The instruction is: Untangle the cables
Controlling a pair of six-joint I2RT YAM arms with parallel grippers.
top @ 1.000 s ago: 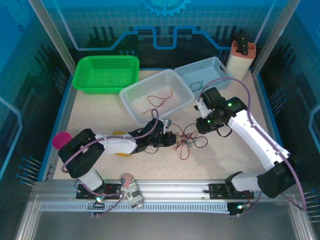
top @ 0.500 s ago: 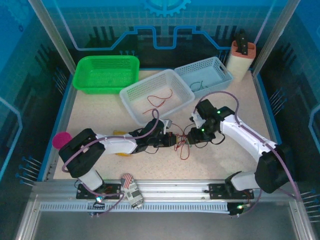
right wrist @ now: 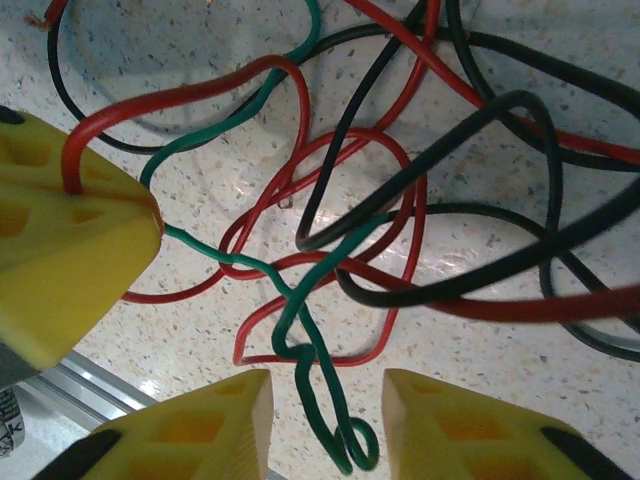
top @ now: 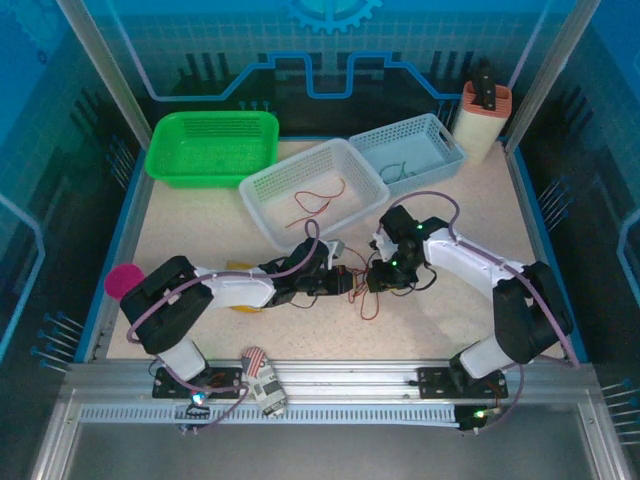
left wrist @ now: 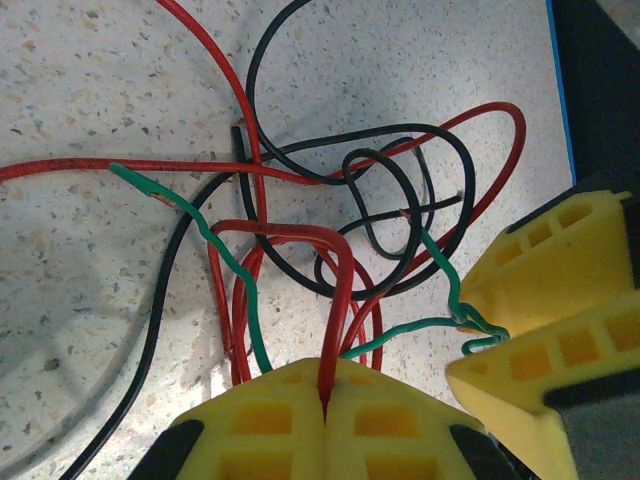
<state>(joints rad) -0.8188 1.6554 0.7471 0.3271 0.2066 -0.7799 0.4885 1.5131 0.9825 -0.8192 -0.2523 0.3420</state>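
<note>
The cables (top: 372, 288) lie in a tangle of thin red, black and green wires on the speckled table. My left gripper (left wrist: 325, 385) is shut on a red cable (left wrist: 340, 290), which rises from between its yellow fingertips. In the top view that gripper (top: 350, 284) sits at the tangle's left edge. My right gripper (right wrist: 328, 400) stands open at the tangle's right side, and a curled end of the green cable (right wrist: 310, 350) lies between its fingers without being pinched. Black cable (right wrist: 480, 270) loops across the red ones.
A white basket (top: 262, 190) holding a red wire (top: 318, 197) stands behind the tangle. A pale blue basket (top: 440, 135) is at its right and a green basket (top: 210, 145) at back left. A pink disc (top: 122, 280) lies at the left edge.
My right arm has swung left and forward from near the blue basket down onto the tangle, bringing its jaws around the green cable's end. The left arm has held still.
</note>
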